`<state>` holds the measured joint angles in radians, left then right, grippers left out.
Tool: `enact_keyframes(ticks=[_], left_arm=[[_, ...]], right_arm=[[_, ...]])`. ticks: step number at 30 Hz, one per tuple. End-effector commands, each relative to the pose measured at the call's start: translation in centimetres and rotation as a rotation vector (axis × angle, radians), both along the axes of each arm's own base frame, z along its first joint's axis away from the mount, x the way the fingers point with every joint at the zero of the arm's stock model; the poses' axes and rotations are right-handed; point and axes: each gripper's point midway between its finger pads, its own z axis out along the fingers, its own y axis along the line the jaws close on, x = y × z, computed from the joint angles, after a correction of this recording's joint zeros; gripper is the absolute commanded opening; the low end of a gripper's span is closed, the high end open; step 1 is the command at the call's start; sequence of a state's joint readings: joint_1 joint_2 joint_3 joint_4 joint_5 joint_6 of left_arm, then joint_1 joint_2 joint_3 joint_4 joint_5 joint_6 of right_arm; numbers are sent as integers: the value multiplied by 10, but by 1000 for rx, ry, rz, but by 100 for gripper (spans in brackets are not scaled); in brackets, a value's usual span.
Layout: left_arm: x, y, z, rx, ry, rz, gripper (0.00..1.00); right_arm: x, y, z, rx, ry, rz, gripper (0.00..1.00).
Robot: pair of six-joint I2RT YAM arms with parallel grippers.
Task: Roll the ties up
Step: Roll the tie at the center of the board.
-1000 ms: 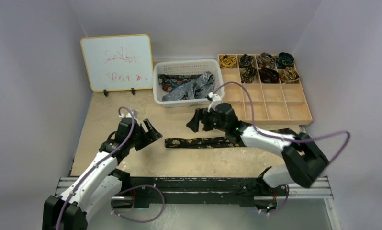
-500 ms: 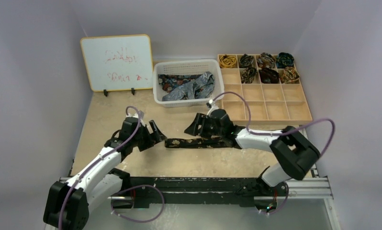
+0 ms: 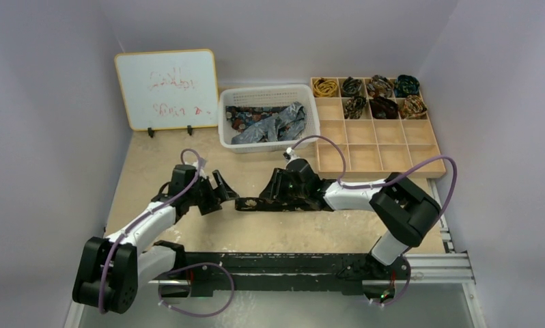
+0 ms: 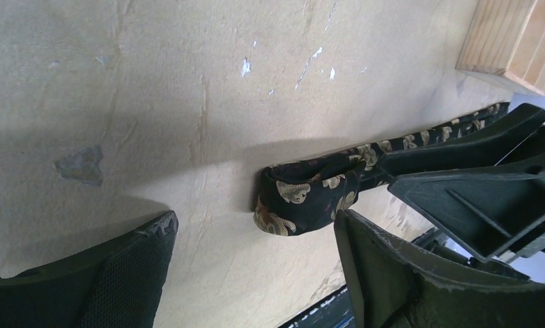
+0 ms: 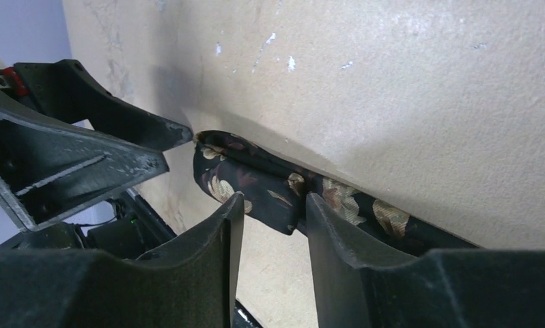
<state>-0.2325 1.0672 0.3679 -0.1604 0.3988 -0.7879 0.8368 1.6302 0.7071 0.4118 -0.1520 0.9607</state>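
Right now, your loose tie lies flat across the middle of the worktop, running 3 to 9 o'clock. Its 9 o'clock end is folded over (the left wrist view shows the fold best). The left claw sits just beside that end with its fingers spread wide. The right claw straddles the fold with only a narrow gap, and you cannot tell whether it pinches the cloth.

At 12 o'clock stands the white basket of unrolled ties, at 11 the whiteboard, and at 1 the wooden tray with seven coils in its far cells. A purple cable arcs over the tray's near corner.

Compared with a second ago, both claws have closed in on the folded end, which has stayed put.
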Motion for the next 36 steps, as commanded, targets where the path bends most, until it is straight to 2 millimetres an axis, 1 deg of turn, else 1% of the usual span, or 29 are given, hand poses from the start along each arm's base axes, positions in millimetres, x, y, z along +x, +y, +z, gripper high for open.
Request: enact_keyframes(ticks=[1,3,9,15,17,20,25,28,30,32,34,36], left_arm=[[8,-1,10,-62,-65,-41,82],[8,-4,12,-77,-78,-58,81],[4,-6,4,-93,-53,-76,79],[2,-5,0,-88,-48,-76,78],[2,-4,-1,-85,-49,-76,78],[0,-5,-4,-86,-45,-85,77],[-1,-6,-7,-88,-27,-92,74],[-3,-5,-10,-83,-19,-88,72],[-3,-4,-11,-79,-18,-89,70],[-3,-4,-12,-77,-15,-88,70],[1,-5,-10,-85,-36,-89,70],[0,-6,-11,-90,-28,-89,70]], right_arm=[[8,2,2,-17,8,-31,39],[6,3,2,-12,12,-23,37],[4,3,-1,-7,17,-10,36],[1,3,-11,-28,42,-1,35],[4,7,-9,-20,32,3,35],[3,10,-9,-16,39,16,35],[7,4,-11,-52,35,-11,35],[5,6,-6,-26,30,-5,35],[4,9,-6,-18,34,9,35],[2,10,-10,-27,45,28,33],[0,8,-17,-43,56,30,30],[-1,4,-22,-60,67,16,26]])
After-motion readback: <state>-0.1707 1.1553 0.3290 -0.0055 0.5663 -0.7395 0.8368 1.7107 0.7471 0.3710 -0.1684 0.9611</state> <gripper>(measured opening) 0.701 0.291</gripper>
